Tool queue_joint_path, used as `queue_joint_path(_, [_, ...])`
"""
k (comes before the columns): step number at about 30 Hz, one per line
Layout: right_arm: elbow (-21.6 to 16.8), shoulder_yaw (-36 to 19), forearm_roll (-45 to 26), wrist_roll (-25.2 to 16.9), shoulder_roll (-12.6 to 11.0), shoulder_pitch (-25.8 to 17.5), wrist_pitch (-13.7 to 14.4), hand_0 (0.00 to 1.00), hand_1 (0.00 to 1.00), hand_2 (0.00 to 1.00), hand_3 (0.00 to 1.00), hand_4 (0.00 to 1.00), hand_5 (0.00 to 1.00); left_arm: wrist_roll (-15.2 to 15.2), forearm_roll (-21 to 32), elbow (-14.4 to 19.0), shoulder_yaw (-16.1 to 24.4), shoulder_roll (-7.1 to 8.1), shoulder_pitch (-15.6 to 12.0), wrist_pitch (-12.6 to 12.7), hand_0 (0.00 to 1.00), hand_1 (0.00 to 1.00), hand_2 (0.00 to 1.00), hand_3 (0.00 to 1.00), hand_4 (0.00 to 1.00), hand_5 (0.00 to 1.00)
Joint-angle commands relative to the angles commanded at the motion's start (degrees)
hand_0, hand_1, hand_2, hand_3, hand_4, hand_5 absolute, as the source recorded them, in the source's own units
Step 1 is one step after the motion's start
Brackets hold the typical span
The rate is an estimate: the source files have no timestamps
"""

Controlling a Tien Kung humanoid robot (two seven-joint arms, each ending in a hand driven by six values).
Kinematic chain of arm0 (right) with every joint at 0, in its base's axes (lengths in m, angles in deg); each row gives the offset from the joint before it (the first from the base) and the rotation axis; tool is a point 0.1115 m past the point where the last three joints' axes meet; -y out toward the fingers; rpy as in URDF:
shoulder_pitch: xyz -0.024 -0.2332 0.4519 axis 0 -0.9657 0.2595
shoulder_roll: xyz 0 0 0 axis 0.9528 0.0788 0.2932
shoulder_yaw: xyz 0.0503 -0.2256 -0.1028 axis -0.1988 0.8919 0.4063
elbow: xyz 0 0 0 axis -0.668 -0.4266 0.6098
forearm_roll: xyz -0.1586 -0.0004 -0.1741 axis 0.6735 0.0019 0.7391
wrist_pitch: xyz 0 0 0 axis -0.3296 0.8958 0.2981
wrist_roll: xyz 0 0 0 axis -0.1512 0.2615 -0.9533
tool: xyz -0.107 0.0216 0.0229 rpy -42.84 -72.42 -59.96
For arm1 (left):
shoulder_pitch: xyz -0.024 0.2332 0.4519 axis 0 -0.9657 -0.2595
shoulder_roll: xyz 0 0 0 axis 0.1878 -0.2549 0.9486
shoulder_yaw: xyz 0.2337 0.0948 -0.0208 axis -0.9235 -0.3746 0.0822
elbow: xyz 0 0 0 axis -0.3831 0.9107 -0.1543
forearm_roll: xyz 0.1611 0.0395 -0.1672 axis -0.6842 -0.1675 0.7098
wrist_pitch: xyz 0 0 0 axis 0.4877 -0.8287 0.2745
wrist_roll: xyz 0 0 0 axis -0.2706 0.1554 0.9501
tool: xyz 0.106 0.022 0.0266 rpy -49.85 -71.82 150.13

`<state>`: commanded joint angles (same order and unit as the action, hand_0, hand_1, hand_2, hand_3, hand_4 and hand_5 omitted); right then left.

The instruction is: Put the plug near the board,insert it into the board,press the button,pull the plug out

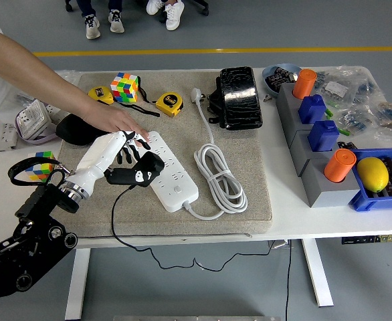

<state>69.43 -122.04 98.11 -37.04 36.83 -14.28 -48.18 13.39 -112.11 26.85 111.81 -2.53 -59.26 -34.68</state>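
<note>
The black plug (137,175) with its thin black cable is clamped in the fingers of the left hand (119,159), and it sits over the left edge of the white power strip (166,169) on the grey mat (249,167). A person's hand (119,124) presses on the far end of the strip, just beside the robot's fingers. The strip's coiled white cord (221,177) lies to the right, and two yellow tape measures (169,103) and a colour cube (125,87) lie further back on the worktop.

A white-shelled left hand (109,155) with dark finger joints was mounted on a black, jointed arm (29,234), ringed by a silver wrist collar.
</note>
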Motion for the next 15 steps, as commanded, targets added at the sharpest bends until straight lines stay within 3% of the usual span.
queue_joint_path(15, [-0.1, 0.2, 0.21, -0.06, -0.31, 0.11, -0.07, 0.472, 0.584, 0.534, 0.508, 0.845, 0.362, -1.0, -2.66, -5.82, -1.74, -1.01, 2.88, 1.17, 0.227, 0.359, 0.382, 0.534, 0.762, 0.002])
